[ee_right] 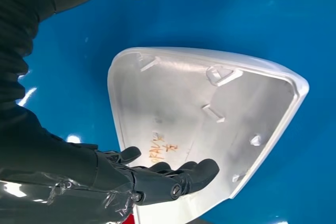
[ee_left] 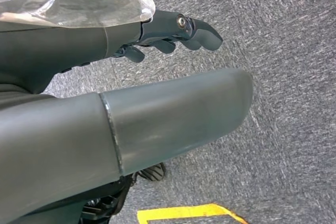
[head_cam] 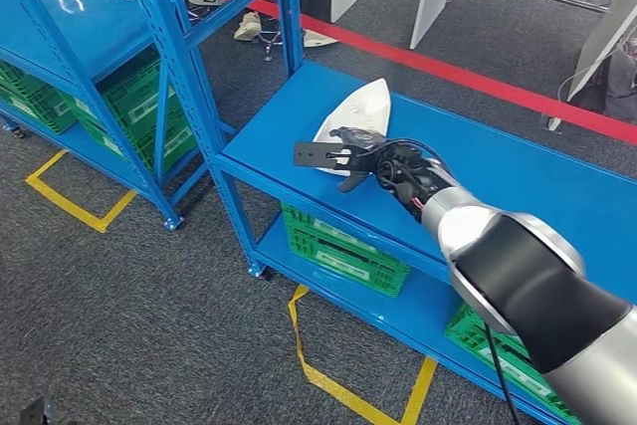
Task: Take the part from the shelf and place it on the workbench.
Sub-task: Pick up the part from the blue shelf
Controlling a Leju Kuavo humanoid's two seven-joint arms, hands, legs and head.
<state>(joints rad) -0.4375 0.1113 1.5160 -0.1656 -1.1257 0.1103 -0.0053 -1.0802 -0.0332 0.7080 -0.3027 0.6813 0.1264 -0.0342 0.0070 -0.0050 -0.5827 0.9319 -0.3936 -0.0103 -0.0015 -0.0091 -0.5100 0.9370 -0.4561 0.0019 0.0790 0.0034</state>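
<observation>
Reaching over the blue shelf (head_cam: pixel 481 161), the right hand (head_cam: pixel 353 154) hovers spread above the white part (ee_right: pixel 206 124), which lies hollow side up. Fingers (ee_right: pixel 190 174) hold nothing; the left hand (ee_left: pixel 178 32) hangs loosely spread over the floor.

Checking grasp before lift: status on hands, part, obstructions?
Right hand open, fingers lying over the white part's edge, no grip yet. Part rests hollow side up on blue shelf. Left hand hangs over the floor, holding nothing. Nothing blocking the part.

Glossy white plastic part (ee_right: pixel 206 124), smooth blue metal shelf (ee_right: pixel 198 14)
</observation>
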